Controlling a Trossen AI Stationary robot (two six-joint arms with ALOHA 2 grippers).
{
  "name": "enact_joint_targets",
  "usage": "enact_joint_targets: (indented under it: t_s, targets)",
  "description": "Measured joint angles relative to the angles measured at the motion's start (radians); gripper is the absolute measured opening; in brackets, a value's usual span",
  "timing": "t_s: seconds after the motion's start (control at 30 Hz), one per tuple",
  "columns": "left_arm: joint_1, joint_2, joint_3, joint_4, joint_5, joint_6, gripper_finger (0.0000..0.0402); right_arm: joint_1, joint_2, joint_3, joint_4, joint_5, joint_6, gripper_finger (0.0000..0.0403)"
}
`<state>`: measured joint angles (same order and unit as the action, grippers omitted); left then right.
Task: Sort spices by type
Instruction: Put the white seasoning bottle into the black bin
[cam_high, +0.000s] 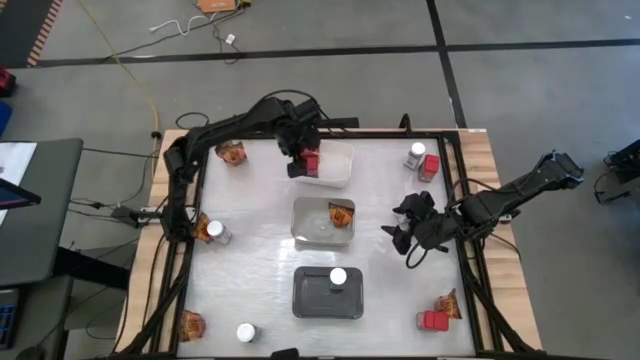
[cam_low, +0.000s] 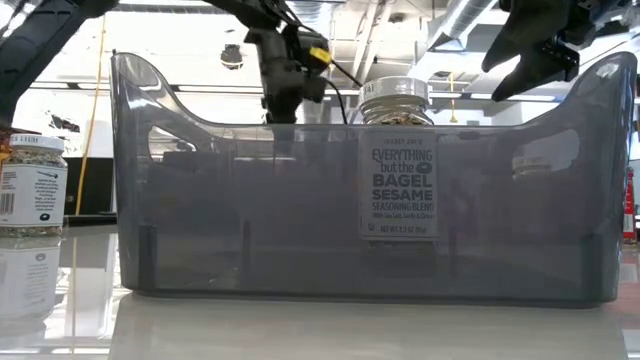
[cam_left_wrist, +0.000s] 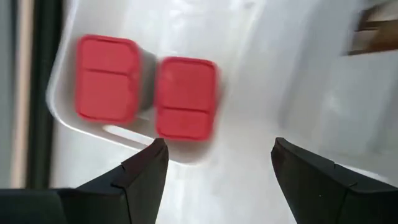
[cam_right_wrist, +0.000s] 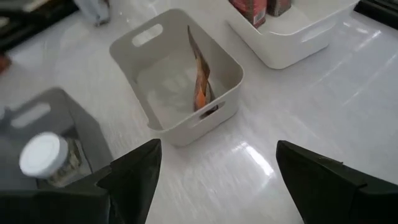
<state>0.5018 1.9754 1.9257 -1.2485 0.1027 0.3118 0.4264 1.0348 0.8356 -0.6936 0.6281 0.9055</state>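
Two red boxes (cam_left_wrist: 146, 93) with flat hinged lids sit side by side in the white tray (cam_high: 335, 175) at the desk's (cam_high: 250, 270) far edge, under the left pincer (cam_left_wrist: 214, 168), released and empty. One orange packet (cam_right_wrist: 200, 74) stands in the middle tray (cam_right_wrist: 180, 134); one white-lidded jar (cam_high: 338, 277) stands in the grey tray (cam_high: 305, 300). The right pincer (cam_right_wrist: 217, 174) hovers released nearby.

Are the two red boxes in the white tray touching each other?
Cannot tell. In the left wrist view the two red boxes sit close side by side in the white tray, with a dark, blurred strip between them that could be gap or shadow.
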Motion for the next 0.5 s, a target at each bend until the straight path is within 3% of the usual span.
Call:
enact_joint_targets:
  t_s: [0.2,0.5]
  targets:
    - [0.007,-0.186,-0.196,0.124,0.027,-0.064,0.0274,-0.045,0.000,0.000,-0.004,0.000,0.146,0.0345]
    - [0.004,-0.585,-0.667,0.459,-0.042,-0.276,0.0274,-0.150,0.000,0.000,-0.011,0.000,0.108,0.0317]
